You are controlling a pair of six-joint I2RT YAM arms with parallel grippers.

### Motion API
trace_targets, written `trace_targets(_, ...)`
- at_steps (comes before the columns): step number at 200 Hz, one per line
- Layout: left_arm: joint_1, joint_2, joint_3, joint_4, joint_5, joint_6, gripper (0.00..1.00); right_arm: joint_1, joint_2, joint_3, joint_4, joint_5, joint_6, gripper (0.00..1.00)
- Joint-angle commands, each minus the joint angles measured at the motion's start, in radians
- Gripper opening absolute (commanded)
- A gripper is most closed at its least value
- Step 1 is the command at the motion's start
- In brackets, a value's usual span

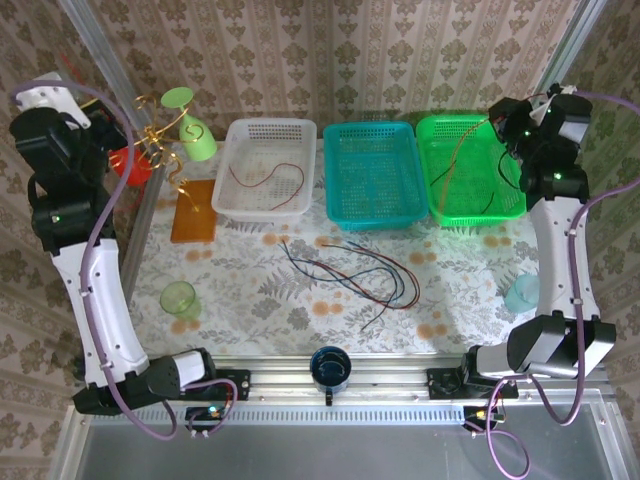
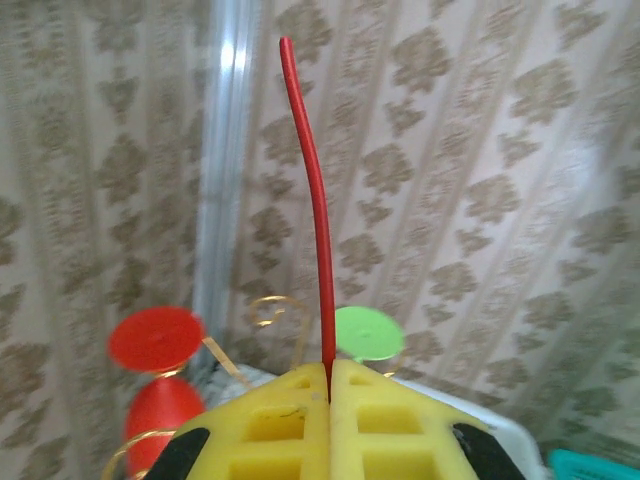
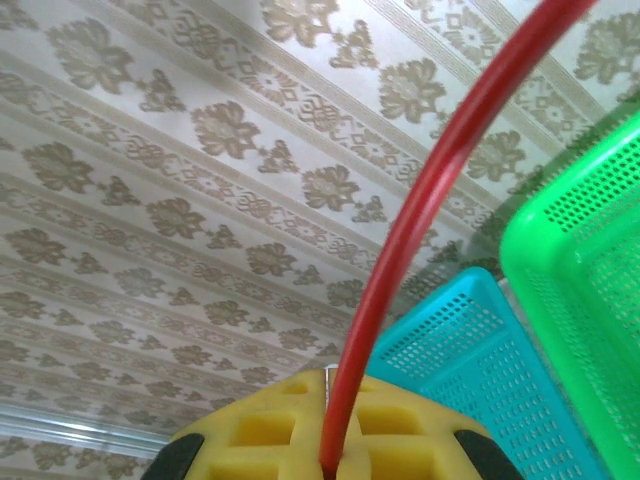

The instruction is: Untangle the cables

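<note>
2 arms [image 1: 95, 290] [image 1: 560, 260] upright; tools [image 2: 330, 385] [image 3: 330, 462] tight on cables [image 2: 312, 200] [image 3: 420, 200]

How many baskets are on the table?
3, in a row along the far edge: white basket on the left, teal basket in the middle, green basket on the right.

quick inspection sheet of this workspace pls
surface: flowered tablecloth, flat
job's things: loose cables mid-table; red cable in white basket; green basket holds cable too
clutter: green cup, dark cup, pale blue cup, teal basket
grippers: left gripper shut on straight red cable; right gripper shut on curved red cable
cables: purple arm cables along both arms
surroundings: patterned wallpaper
</note>
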Motion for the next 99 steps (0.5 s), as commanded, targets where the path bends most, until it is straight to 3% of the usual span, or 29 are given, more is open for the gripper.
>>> trace_targets(1,-0.031,0.043,0.081,-0.02,0.171,-0.072,0.0,0.0,0.004,0.046,0.005,-0.071,0.015,0.0)
trace_targets(64,-0.205,0.196,0.333,0.001,0.171,-0.096,0.0,0.001,0.004,0.053,0.039,-0.099,0.04,0.0)
trace_targets(99,-0.322,0.38,0.543,0.015,0.076,-0.014,0.0,0.002,0.042,0.1,0.028,-0.126,0.045,0.0)
